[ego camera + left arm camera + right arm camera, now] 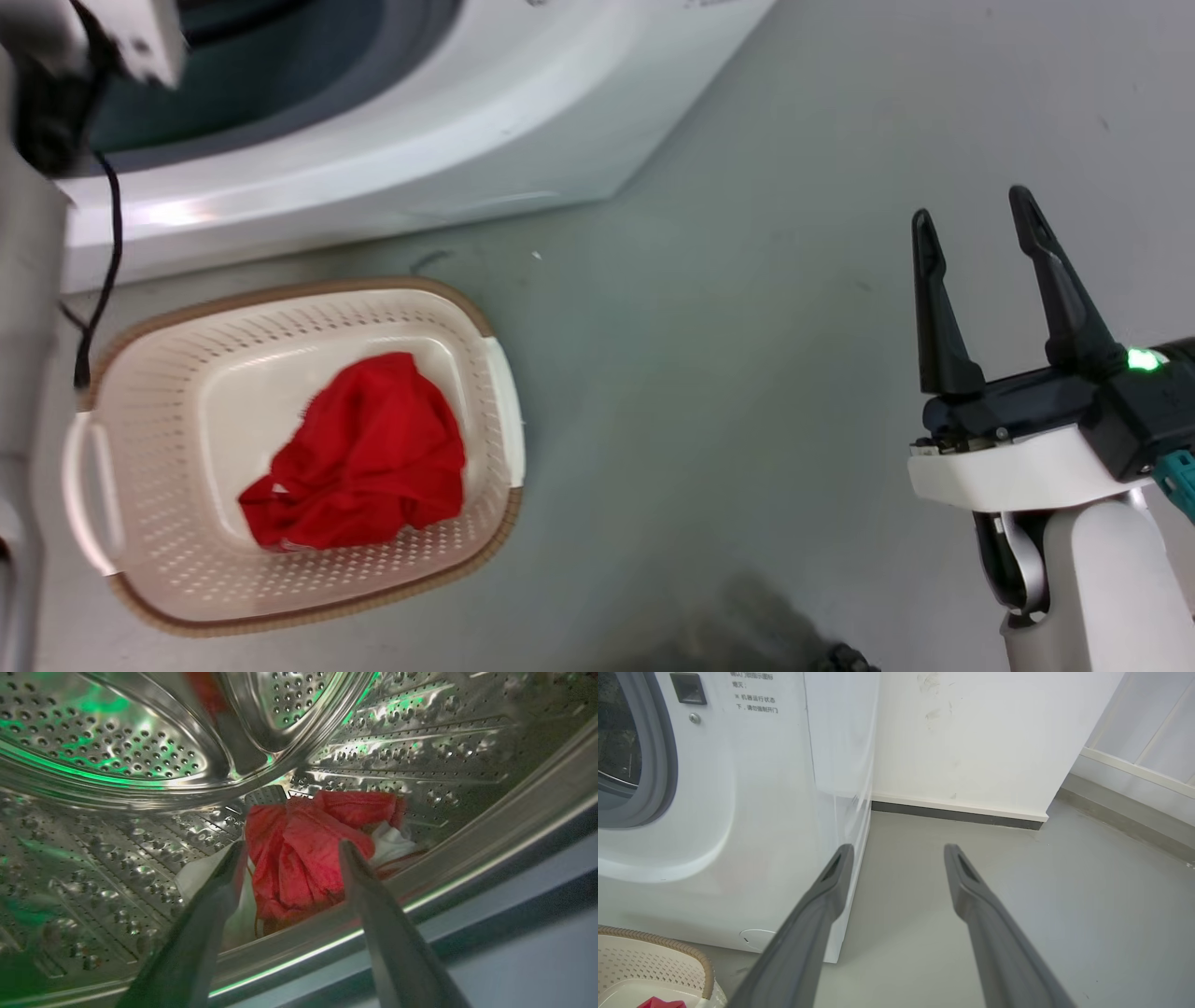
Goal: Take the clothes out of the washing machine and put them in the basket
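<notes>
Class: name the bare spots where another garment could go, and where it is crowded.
Bare: the basket bottom left of the red garment, and the grey floor between basket and right hand. Crowded: the basket's right half under that garment, and the low front of the drum, where bunched clothes lie before the left hand.
</notes>
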Robot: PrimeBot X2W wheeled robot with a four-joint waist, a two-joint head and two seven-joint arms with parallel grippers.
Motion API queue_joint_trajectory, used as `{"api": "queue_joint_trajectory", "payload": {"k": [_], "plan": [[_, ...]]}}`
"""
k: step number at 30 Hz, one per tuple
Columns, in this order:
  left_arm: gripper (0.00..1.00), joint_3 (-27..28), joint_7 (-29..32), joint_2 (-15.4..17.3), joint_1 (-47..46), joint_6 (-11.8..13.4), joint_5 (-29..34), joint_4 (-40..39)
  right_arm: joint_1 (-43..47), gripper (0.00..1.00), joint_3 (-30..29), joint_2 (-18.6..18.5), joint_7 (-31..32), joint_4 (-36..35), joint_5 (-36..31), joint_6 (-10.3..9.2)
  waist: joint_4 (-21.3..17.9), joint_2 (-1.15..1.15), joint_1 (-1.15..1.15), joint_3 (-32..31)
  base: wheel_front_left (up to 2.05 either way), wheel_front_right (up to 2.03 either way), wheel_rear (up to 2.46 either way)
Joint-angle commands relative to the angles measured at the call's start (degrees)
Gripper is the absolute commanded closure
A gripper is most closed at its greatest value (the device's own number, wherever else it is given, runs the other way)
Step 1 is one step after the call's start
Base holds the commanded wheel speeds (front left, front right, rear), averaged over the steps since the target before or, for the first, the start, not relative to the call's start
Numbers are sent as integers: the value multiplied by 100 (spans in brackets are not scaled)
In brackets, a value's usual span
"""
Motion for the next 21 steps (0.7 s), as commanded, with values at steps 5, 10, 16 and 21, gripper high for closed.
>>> {"api": "queue_joint_trajectory", "payload": {"k": [5,10,16,21], "plan": [[0,-204,669,219,-953,8,-388,464,-193,0,212,12,-12,-133,121,-6,-485,0,-2,546,0,0,0],[0,-255,1333,345,-1587,8,-596,947,-257,0,431,13,-11,-226,244,-6,-739,0,-2,763,0,0,0],[0,-355,1868,486,-2084,17,-551,1330,-247,0,591,12,-12,-337,358,-6,-959,0,-2,955,0,0,0],[0,-551,2301,558,-2417,74,-394,1541,-250,0,708,12,-12,-409,471,-6,-1129,0,-2,1150,0,0,0]]}}
